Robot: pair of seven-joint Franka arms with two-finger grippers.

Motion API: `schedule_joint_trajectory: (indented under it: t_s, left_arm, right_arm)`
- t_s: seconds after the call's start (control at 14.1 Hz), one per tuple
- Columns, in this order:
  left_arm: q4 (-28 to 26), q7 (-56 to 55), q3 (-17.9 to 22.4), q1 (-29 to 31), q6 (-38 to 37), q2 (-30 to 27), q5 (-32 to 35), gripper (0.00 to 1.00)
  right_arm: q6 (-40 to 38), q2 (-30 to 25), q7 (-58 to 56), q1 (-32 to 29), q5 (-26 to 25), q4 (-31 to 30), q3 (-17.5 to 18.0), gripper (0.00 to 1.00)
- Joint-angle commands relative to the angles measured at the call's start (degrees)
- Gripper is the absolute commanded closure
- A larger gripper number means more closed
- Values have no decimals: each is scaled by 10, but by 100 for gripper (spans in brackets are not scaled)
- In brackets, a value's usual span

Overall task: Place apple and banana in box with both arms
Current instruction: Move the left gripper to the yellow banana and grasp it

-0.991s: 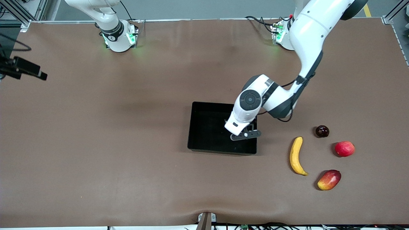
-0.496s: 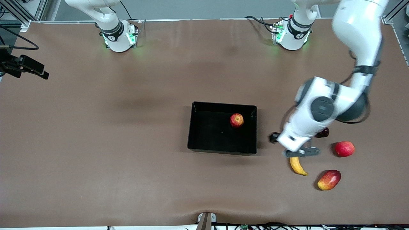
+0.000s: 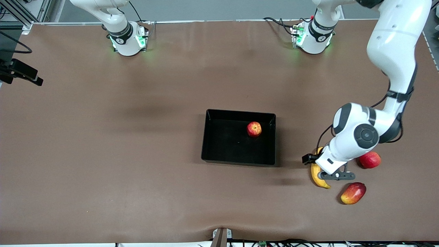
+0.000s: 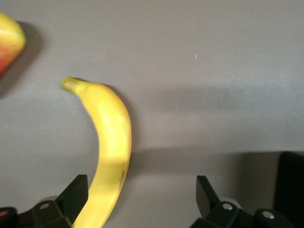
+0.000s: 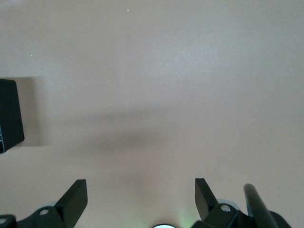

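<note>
The apple (image 3: 254, 129) lies in the black box (image 3: 219, 151), close to the wall at the left arm's end. The banana (image 3: 316, 174) lies on the table beside the box, toward the left arm's end, partly covered by the left hand. My left gripper (image 3: 331, 173) is low over the banana and open. In the left wrist view the banana (image 4: 112, 142) runs between the jaws, close against one finger (image 4: 75, 194), and the gripper (image 4: 140, 192) holds nothing. My right gripper (image 5: 140, 194) is open and empty over bare table, and the right arm waits.
A red-yellow mango-like fruit (image 3: 353, 193) lies just nearer to the front camera than the left hand and shows in the left wrist view (image 4: 8, 42). A plain pinkish-red round fruit (image 3: 370, 160) lies beside the hand. The box corner (image 4: 292, 185) shows in the left wrist view.
My left gripper was in the box a second ago; it left the apple there, swung toward the left arm's end of the table and came down over the banana.
</note>
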Motion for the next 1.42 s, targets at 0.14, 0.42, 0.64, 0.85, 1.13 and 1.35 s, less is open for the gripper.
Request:
schedule_joint_trajectory:
  t_s: [0.14, 0.42, 0.64, 0.85, 1.13, 1.35]
  left_arm:
    - [4, 3, 18, -1, 52, 43, 54, 0]
    - [1, 3, 26, -2, 52, 49, 59, 52]
    - [-2, 1, 26, 0, 43, 26, 60, 100]
    - [-2, 2, 21, 0, 4, -6, 61, 100]
    - [1, 1, 0, -7, -46, -45, 57, 100]
    - [6, -7, -54, -7, -95, -84, 50, 100]
  right_arm:
    - [-2, -11, -32, 0, -2, -6, 5, 0]
    - [-16, -12, -61, 0, -4, -6, 5, 0]
    - [-16, -11, -61, -4, -4, -6, 5, 0]
    - [-18, -11, -62, -5, -2, -7, 3, 0]
    - [-16, -10, -63, -5, -3, -6, 3, 0]
    - [-17, -10, -63, -5, -3, -6, 2, 0]
